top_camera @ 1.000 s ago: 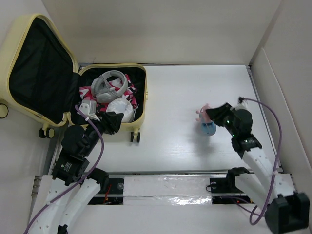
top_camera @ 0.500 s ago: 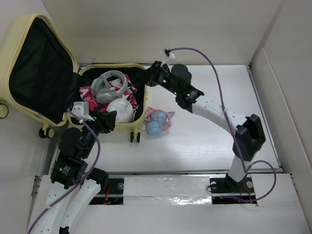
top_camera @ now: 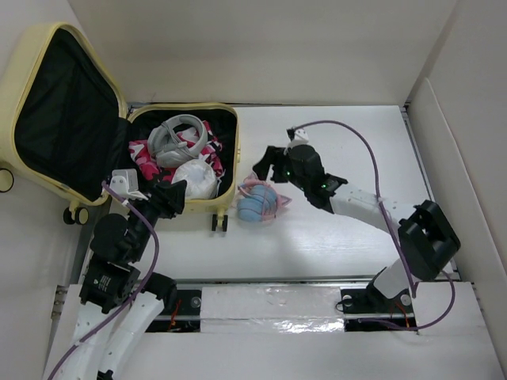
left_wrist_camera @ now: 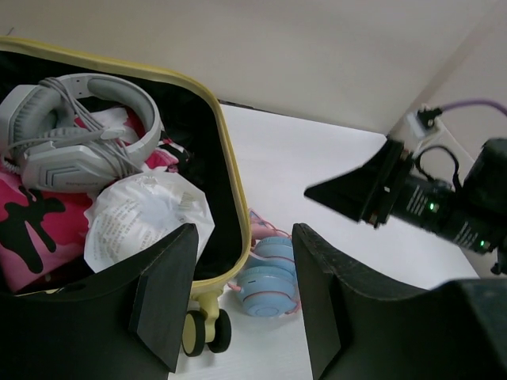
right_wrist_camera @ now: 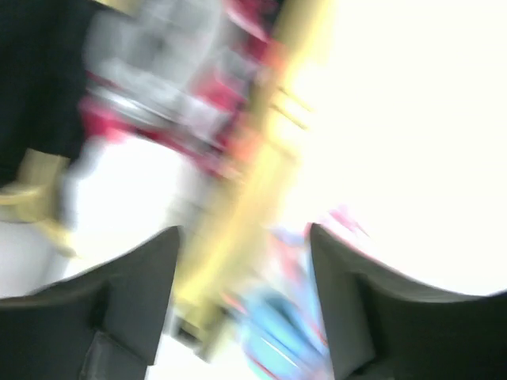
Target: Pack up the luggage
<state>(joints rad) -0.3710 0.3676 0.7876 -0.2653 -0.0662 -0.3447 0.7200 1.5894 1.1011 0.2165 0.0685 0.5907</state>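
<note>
The pale-yellow luggage (top_camera: pixel 228 158) lies open at the left with its lid (top_camera: pixel 63 111) up. It holds a grey headset (top_camera: pixel 174 136), pink-and-black cloth (top_camera: pixel 142 152) and a white bag (top_camera: pixel 196 178). Blue-and-pink headphones (top_camera: pixel 257 202) lie on the table against its right wall, near a wheel (top_camera: pixel 219 223). My right gripper (top_camera: pixel 267 166) is open and empty just above and behind them. My left gripper (top_camera: pixel 170 198) is open and empty over the luggage's near edge. In the left wrist view the headphones (left_wrist_camera: pixel 269 277) lie outside the rim (left_wrist_camera: pixel 230 182). The right wrist view is blurred; headphones (right_wrist_camera: pixel 297 317) show between its fingers.
White walls enclose the table on the back and right (top_camera: pixel 459 119). The right arm's purple cable (top_camera: pixel 364 150) loops above the table. A rail (top_camera: pixel 269 305) runs along the near edge. The luggage lid leans out over the table's left side.
One second ago my right gripper held the headphones at the table's right. They now lie beside the luggage; the open gripper has drawn back from the luggage rim. My left arm shifted slightly left.
</note>
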